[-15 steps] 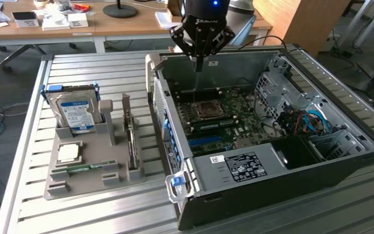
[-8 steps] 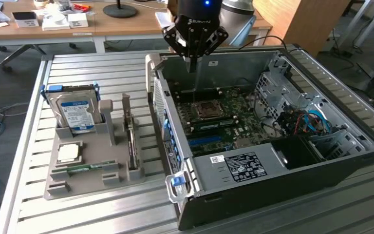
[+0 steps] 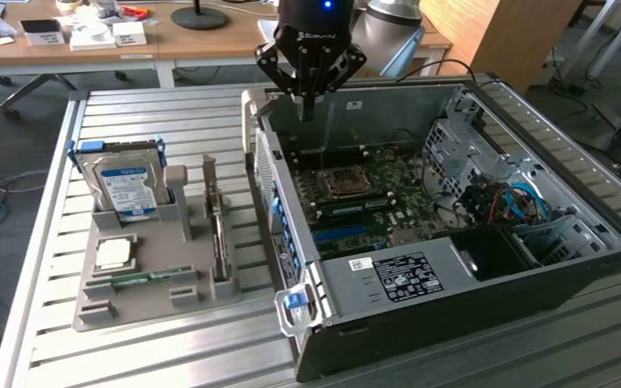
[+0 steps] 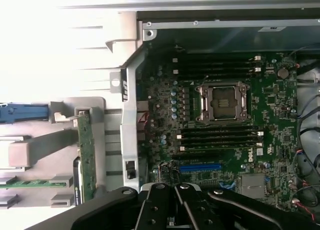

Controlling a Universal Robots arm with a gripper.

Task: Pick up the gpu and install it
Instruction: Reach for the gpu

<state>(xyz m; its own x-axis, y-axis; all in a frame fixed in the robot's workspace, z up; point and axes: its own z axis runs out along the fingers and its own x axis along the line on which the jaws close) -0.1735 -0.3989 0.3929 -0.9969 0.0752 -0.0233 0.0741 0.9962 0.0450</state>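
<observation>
The fingers point(image 3: 308, 99) point(image 4: 163, 204) are closed on nothing and hang above the open case point(image 3: 569, 271), over the left end of the motherboard point(image 3: 381, 190). The gpu point(image 3: 216, 220) point(image 4: 85, 155) stands on edge in a grey holder point(image 3: 165, 287) on the tabletop point(image 3: 127, 113). It is just beside the case on the exterior view's left, near a hard drive point(image 3: 127, 190) and well apart from the fingers.

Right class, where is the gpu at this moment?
In the exterior view the gpu stands on edge in the grey holder on that view's left, between the hard drive and the open computer case.
</observation>
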